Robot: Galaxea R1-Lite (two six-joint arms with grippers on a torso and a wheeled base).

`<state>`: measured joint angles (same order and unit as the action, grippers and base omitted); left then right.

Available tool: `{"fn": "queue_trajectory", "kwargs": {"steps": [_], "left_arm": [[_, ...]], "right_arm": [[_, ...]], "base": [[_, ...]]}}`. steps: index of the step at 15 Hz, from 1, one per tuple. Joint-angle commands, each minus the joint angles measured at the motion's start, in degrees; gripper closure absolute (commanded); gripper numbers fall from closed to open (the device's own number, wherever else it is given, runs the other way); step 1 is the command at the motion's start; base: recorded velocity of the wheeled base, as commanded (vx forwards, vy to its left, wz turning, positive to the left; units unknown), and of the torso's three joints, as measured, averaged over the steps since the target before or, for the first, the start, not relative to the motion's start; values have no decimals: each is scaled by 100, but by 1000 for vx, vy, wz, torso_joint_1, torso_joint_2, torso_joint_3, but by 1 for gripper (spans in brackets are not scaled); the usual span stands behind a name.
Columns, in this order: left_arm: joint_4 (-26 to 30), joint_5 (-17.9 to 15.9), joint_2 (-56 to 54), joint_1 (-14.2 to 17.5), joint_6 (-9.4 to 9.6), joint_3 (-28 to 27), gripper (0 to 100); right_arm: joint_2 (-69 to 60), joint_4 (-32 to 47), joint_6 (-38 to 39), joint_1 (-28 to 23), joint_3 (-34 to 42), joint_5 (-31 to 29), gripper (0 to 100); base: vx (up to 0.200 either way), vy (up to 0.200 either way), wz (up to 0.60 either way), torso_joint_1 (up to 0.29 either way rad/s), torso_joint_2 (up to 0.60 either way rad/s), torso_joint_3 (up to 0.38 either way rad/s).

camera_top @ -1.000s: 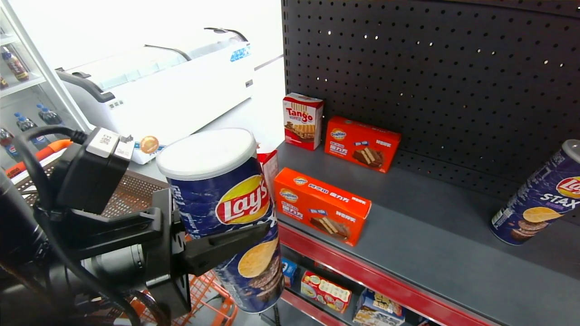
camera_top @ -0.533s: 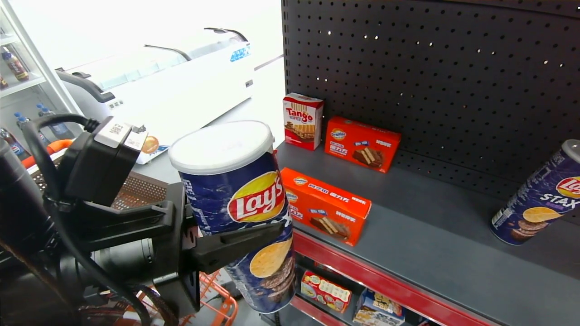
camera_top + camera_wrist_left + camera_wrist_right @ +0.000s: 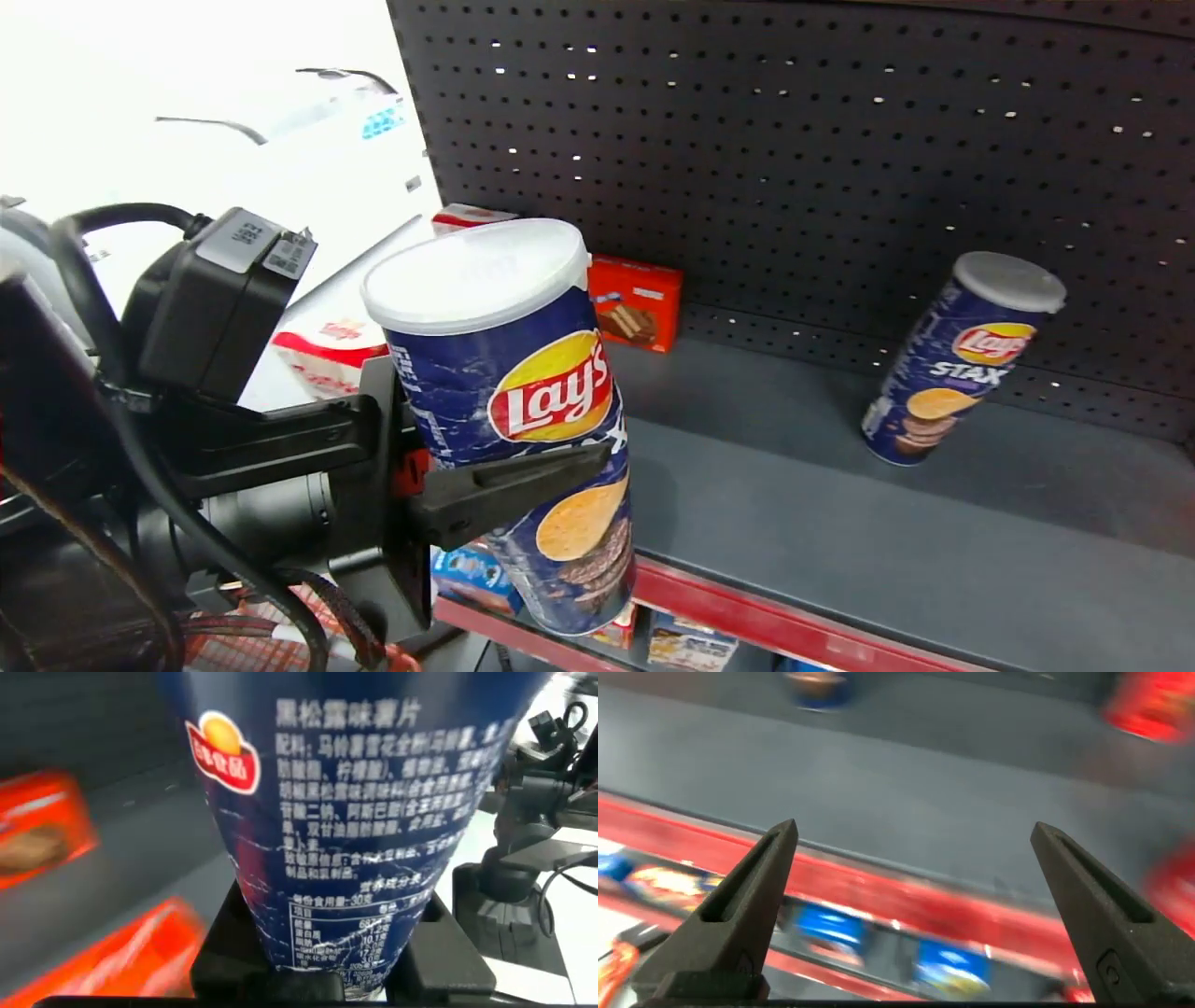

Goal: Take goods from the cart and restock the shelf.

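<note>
Retail shop aisle: grey gondola shelf (image 3: 822,523), black pegboard back (image 3: 794,140), red edge strip (image 3: 747,618). Packaged snacks stocked: orange box (image 3: 635,303), chip can (image 3: 952,359), more packs below (image 3: 686,646). White chest freezer (image 3: 373,159) behind.

I hold a tall chip can (image 3: 523,411) in my left gripper (image 3: 509,443), fingers clamped on its lower half. The can is dark blue with a white plastic lid and a red and yellow logo, nearly upright, top tipped slightly away from the shelf. It hangs in front of the red front edge of the grey shelf (image 3: 794,504). A second, matching can (image 3: 952,359) stands upright near the back of the shelf. An orange box (image 3: 635,303) sits at the back too.
</note>
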<state>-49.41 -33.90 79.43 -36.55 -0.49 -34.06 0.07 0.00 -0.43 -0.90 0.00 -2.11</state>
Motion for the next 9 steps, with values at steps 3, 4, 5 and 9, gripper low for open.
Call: {"fn": "queue_trajectory", "kwargs": {"steps": [3, 4, 5, 9], "left_arm": [[-51, -2, 99, -2, -4, -30, 100], [-51, -2, 116, 7, -13, -48, 100], [-51, 6, 125, 16, -13, -39, 100], [-51, 6, 125, 69, -13, 5, 100]], "right_arm": [[1, 0, -1, 2, 0, 0, 0], [1, 0, -1, -6, 0, 0, 0], [1, -9, -1, 2, 0, 0, 0], [1, 0, -10, 2, 0, 53, 0]], "base": [[0, 0, -600, 2, 2, 2], [0, 0, -600, -2, -2, 2], [0, 0, -600, 7, 7, 2], [0, 0, 0, 0, 0, 0]]}}
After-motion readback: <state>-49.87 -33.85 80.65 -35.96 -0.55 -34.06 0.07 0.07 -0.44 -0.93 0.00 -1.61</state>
